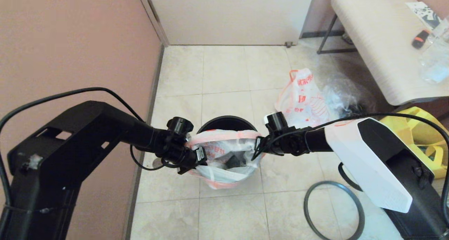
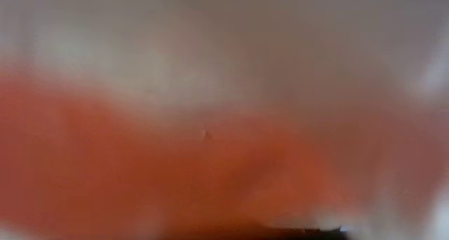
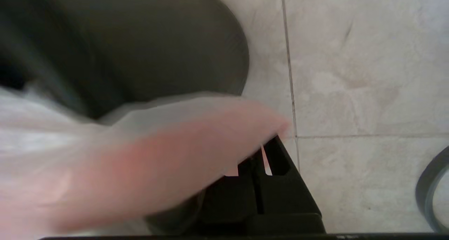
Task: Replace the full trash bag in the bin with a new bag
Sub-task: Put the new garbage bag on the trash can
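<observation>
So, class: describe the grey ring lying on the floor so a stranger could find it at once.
Start at the black bin in the middle of the tiled floor, where both grippers hold the pink-banded bag. Look toward the robot's right and nearer its base, beneath the white right arm. The grey ring lies flat there, a thin open hoop showing bare tile through its middle, unlike the bags nearby.

I'm looking at a small room corner, likely a home or a mock one: beige floor tiles (image 1: pixel 228 75), pink wall (image 1: pixel 70 40), white door (image 1: pixel 231 12) at top, pale surface (image 1: pixel 379 33) upper right.
</observation>
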